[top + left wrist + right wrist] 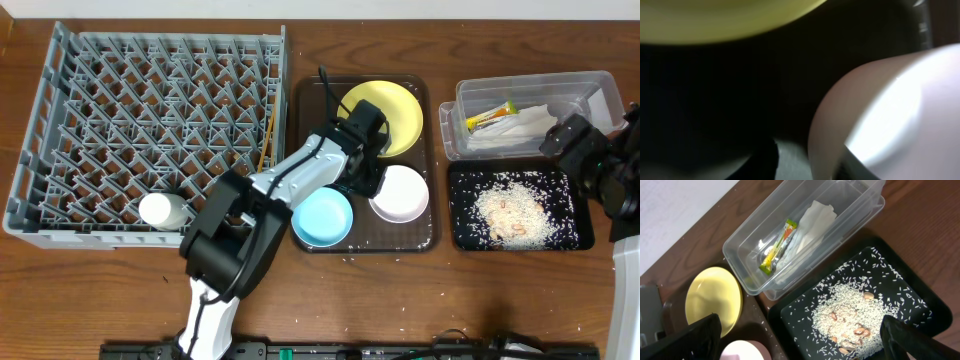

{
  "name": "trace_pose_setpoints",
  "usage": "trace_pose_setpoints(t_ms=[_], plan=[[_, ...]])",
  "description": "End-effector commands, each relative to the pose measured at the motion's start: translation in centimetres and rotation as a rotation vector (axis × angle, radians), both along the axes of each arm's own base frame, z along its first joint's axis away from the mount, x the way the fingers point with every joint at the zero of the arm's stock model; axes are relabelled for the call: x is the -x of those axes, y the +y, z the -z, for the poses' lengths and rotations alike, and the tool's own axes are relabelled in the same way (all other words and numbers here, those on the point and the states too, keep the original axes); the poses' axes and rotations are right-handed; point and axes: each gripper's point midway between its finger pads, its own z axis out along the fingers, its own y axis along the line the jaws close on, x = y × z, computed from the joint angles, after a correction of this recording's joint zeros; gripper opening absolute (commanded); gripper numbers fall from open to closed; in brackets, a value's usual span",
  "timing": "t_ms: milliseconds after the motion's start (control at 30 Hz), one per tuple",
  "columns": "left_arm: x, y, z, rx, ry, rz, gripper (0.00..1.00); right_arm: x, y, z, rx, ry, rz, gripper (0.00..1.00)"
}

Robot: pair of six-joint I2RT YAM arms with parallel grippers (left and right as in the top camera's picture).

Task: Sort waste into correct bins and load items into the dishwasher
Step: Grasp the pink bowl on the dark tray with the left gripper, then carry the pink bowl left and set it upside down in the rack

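The pale-yellow plate [392, 112], the light-blue bowl [322, 218] and the white bowl [402, 195] sit on the brown serving tray [432, 235]. My left gripper [368, 170] is low between the plate and the white bowl. In the left wrist view its fingers [822, 165] are closing on the white bowl's rim [890, 110], with the plate [720, 20] just above. My right gripper [568, 140] is open and empty [805, 345] above the black tray [920, 305], which holds rice scraps [847, 312]. The clear tub [740, 245] holds the napkin [812, 222] and the wrapper [777, 247].
The grey dish rack [150, 120] fills the left side. A small white cup [162, 210] lies in its front row, and chopsticks [265, 140] stand at its right edge. A few rice grains are scattered on the wooden table in front.
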Motion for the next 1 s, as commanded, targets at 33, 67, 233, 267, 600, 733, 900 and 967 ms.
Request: trace_pose_setpoints(t_ms=[33,67,233,267,600,733,900,967], plan=[[0.6,-0.6,0.7,0.027,0.041,-0.002,0.08,0.1,-0.2,0.0,-0.010,0.000,0.017,0.99],[0.5,-0.7,0.6,0.030,0.041,-0.009,0.08,0.1,-0.2,0.0,-0.009,0.000,0.017,0.99],[-0.1,-1.2,-2.2,0.074,0.016,-0.017,0.07,0.1,-0.2,0.1,-0.010,0.001,0.017,0.99],[-0.4,-1.2,-3.4,0.087,-0.002,-0.021,0.08,0.1,-0.2,0.1,-0.010,0.001,0.017,0.99],[-5.3,14.6,-18.1,-0.326,-0.491,-0.378,0.07,0.1,-0.2,0.0,-0.010,0.000,0.017,0.99],[-4.5,25.0,-23.6,-0.711,-0.677,-0.583,0.07,0.1,-0.2,0.0,-0.009,0.000,0.017,0.99],[-2.1,34.9,-29.0,-1.262,-0.799,-0.748,0.07,0.1,-0.2,0.0,-0.010,0.000,0.017,0.99],[-2.0,36.1,-28.7,-1.319,-0.788,-0.767,0.07,0.1,-0.2,0.1,-0.010,0.001,0.017,0.99]])
